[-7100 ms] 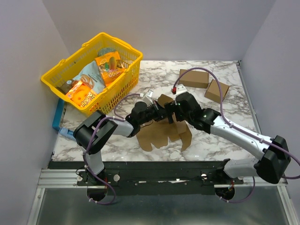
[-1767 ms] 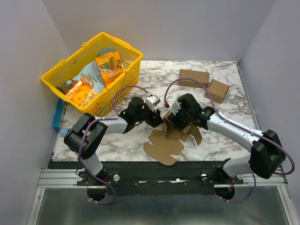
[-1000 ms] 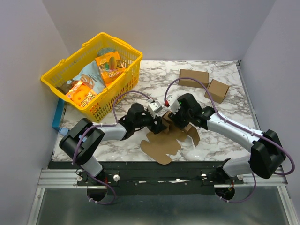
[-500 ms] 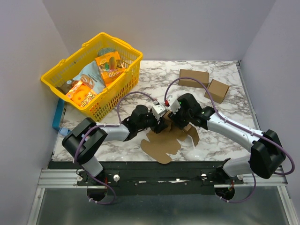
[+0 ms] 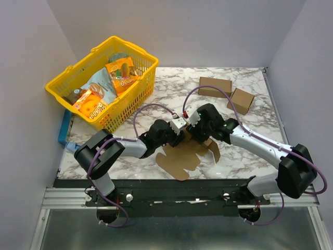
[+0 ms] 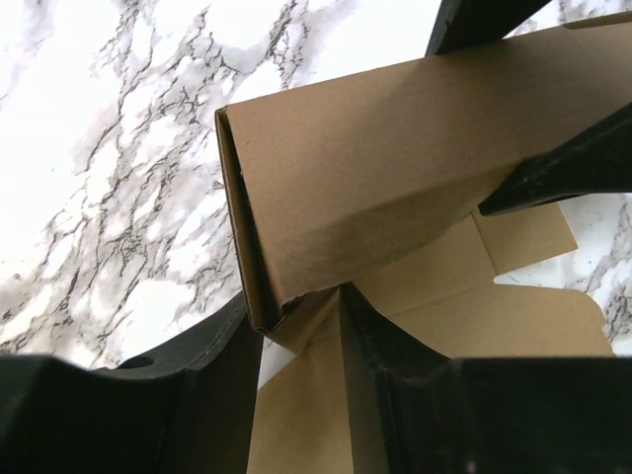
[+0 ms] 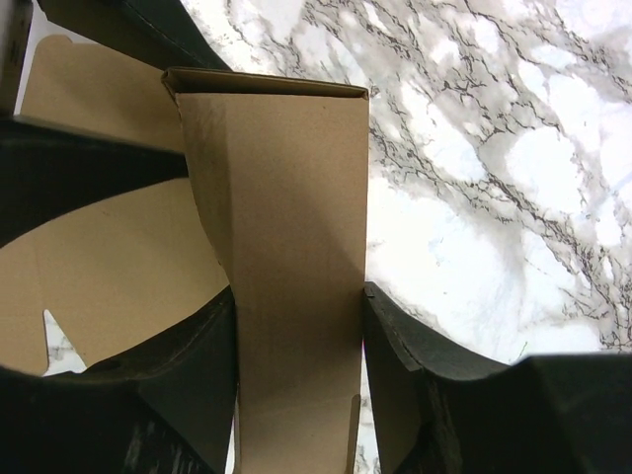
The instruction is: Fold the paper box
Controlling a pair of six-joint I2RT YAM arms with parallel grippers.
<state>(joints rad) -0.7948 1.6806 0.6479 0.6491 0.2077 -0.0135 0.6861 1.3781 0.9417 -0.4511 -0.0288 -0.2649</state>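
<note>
The paper box (image 5: 182, 159) lies as a brown die-cut sheet on the marble table (image 5: 171, 83), near the front edge, with one long wall folded up. My right gripper (image 5: 195, 134) is half open around that raised wall (image 7: 286, 197), a finger at each face (image 7: 298, 326). My left gripper (image 5: 176, 133) meets it from the left. In the left wrist view its fingers (image 6: 395, 365) close on the folded wall's end corner (image 6: 286, 301), with the left gripper (image 6: 294, 326) not yet touching it on both sides. The right gripper's dark fingers (image 6: 563, 173) show at the wall's far end.
A yellow basket (image 5: 57, 86) of snack packets stands at the back left. Two neat brown cardboard cuboids, one long (image 5: 215, 86) and one squarish (image 5: 240, 100), sit at the back right. A blue object (image 5: 64, 127) lies at the table's left edge. Grey walls enclose the table.
My left gripper has slid right onto the end of the raised wall and its jaws have widened around it. The right gripper has come down and partly closed around the wall.
</note>
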